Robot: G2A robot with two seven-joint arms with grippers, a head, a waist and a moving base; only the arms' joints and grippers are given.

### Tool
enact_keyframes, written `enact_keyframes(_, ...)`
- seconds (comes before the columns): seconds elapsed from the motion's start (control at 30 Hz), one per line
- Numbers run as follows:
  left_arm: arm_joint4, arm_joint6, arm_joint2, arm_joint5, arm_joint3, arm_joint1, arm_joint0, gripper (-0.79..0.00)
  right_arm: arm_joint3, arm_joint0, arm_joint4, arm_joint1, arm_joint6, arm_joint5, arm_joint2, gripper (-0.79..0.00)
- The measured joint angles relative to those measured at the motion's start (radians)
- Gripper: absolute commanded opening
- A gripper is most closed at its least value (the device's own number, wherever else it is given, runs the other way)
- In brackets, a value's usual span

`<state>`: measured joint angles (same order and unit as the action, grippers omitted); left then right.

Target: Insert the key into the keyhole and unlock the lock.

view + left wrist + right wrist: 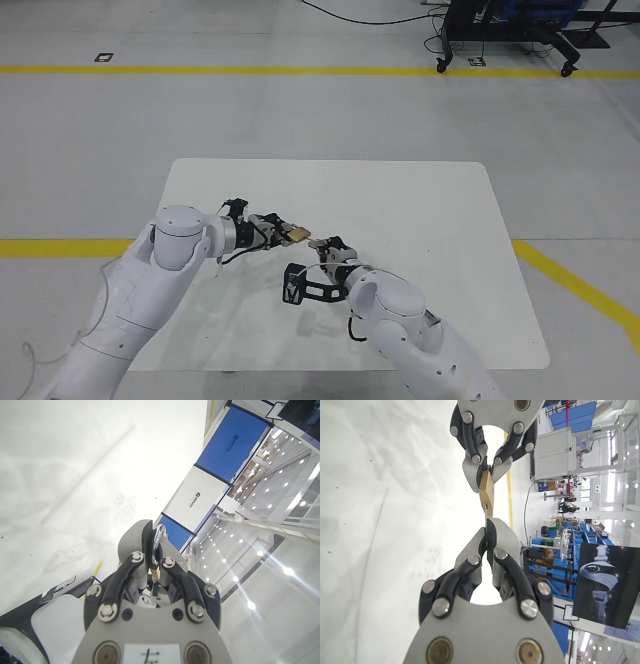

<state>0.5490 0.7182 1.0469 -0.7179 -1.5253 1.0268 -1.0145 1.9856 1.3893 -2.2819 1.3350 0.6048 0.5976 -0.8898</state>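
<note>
1. Left gripper point(485, 477) is clamped on the brass lock point(486, 492), lifted over the middle of the worktop point(420, 200), keyhole end turned outward to meet the key
2. Right gripper point(488, 530) pinches the key point(486, 516) tight, blade lined up, tip at the keyhole

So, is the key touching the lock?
Touching. The right wrist view shows the key, held in the right hand, with its tip in the keyhole of the lock; no gap shows between them.
</note>
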Motion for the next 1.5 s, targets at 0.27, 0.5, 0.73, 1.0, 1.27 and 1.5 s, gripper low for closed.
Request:
enact_keyframes(0.27, -0.009, -0.025, 0.012, -0.018, -0.047, -0.005, -0.022, -0.785, -0.001, -0.019, -0.008, 0.014, 0.076, 0.001, 0.038, -0.785)
enact_keyframes(0.5, -0.008, -0.043, 0.022, -0.029, -0.066, -0.007, -0.032, -0.785, 0.005, -0.02, -0.014, 0.02, 0.088, -0.01, 0.049, -0.785)
enact_keyframes(0.73, 0.013, -0.062, 0.037, -0.041, -0.071, -0.008, -0.043, -0.785, 0.013, -0.014, -0.029, 0.024, 0.082, -0.028, 0.055, -0.785)
enact_keyframes(1.0, 0.043, -0.002, 0.044, 0.009, -0.013, -0.009, -0.041, -0.785, 0.043, 0.024, 0.003, 0.016, 0.031, -0.003, 0.015, -0.785)
enact_keyframes(1.27, 0.059, 0.181, 0.006, 0.133, 0.16, -0.005, -0.011, -0.785, 0.054, 0.034, 0.053, 0.009, -0.04, 0.039, -0.017, -0.785)
enact_keyframes(1.5, 0.069, 0.199, -0.011, 0.199, 0.222, 0.004, 0.019, -0.785, 0.064, 0.054, 0.01, 0.007, -0.023, 0.016, -0.006, -0.785)
